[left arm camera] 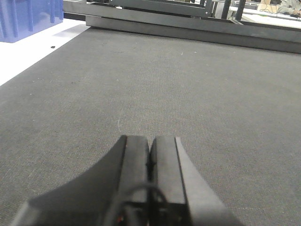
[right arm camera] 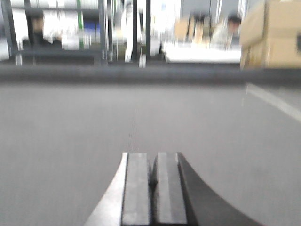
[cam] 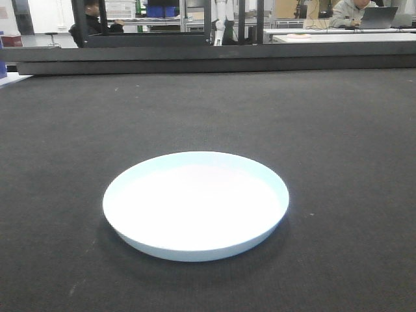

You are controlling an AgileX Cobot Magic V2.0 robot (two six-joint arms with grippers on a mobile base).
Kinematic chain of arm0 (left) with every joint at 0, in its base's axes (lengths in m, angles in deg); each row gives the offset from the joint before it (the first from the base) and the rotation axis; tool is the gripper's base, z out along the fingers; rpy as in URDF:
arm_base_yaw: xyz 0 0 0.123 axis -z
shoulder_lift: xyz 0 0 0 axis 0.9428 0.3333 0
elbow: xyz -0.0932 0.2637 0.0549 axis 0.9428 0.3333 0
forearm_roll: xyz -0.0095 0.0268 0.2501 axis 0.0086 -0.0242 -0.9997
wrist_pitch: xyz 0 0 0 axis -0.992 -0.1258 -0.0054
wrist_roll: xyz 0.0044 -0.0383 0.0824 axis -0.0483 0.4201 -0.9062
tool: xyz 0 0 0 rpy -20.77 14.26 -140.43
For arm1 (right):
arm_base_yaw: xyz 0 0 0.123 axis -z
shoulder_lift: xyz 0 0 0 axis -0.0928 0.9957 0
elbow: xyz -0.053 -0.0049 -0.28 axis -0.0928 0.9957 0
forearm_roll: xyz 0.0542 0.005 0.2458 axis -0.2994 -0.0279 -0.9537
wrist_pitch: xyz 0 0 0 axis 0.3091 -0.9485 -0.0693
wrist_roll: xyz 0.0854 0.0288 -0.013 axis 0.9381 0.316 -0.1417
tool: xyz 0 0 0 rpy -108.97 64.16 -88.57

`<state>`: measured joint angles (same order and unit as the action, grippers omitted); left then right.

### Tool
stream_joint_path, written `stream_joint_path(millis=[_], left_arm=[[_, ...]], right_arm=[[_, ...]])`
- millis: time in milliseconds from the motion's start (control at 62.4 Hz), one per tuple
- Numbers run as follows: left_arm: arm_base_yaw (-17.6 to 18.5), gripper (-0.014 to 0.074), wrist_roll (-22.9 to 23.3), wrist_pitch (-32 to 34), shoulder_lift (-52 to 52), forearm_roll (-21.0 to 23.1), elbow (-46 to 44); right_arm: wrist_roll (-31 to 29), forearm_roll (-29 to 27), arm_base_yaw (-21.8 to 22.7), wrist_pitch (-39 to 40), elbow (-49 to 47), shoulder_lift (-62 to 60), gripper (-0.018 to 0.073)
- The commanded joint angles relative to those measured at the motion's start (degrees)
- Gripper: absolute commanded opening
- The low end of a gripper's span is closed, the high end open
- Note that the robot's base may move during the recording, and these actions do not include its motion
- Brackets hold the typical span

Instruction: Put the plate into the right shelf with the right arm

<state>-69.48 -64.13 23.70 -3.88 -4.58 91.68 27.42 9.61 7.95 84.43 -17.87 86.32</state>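
In the exterior front-facing view, the plate [cam: 195, 205] is seen lying flat on the dark woven worktop [cam: 351, 123], a little toward 6 o'clock from the middle of the frame, and it is touched by no arm. A dark raised frame [cam: 208, 62] is set along the far edge at 12 o'clock. Beyond it, a person in black [cam: 94, 19] is seen at 11 o'clock and a second person [cam: 351, 8] behind a laptop [cam: 379, 16] at 1 o'clock. Blue crates [cam: 162, 10] on a distant rack [cam: 166, 25] are made out near 12 o'clock

In the left wrist-mounted view, the left pincer [left arm camera: 150, 143] is shown at 6 o'clock, clenched, its two black fingers pressed flat together and held well above the worktop. A blue crate [left arm camera: 28, 19] is seen beside a white surface [left arm camera: 33, 52] at 10 o'clock, and grey metal rails [left arm camera: 188, 23] are laid across 12 o'clock

In the right wrist-mounted view, which is blurred, the right pincer [right arm camera: 154, 157] is likewise found at 6 o'clock, clenched on itself above the grey worktop. A cardboard box [right arm camera: 275, 33] is seen at 2 o'clock
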Motion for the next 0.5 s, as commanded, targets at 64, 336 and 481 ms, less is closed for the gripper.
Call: stream_joint_path(millis=[64,336,481], left_arm=[[0.1,-0.0128,0.4,5.2,-0.6,0.5,0.6],[0.1,-0.0128,0.4,5.2,-0.6,0.5,0.6],[0.1,-0.0128,0.4,5.2,-0.6,0.5,0.6]], right_arm=[[-0.2,0.5,0.3,3.2,-6.9,-0.2,0.0055],[-0.2,-5.3,0.2,-22.3,-25.8,10.5,0.0055],[-0.2,-5.3,0.2,-34.3,-32.9,21.3,0.0055]])
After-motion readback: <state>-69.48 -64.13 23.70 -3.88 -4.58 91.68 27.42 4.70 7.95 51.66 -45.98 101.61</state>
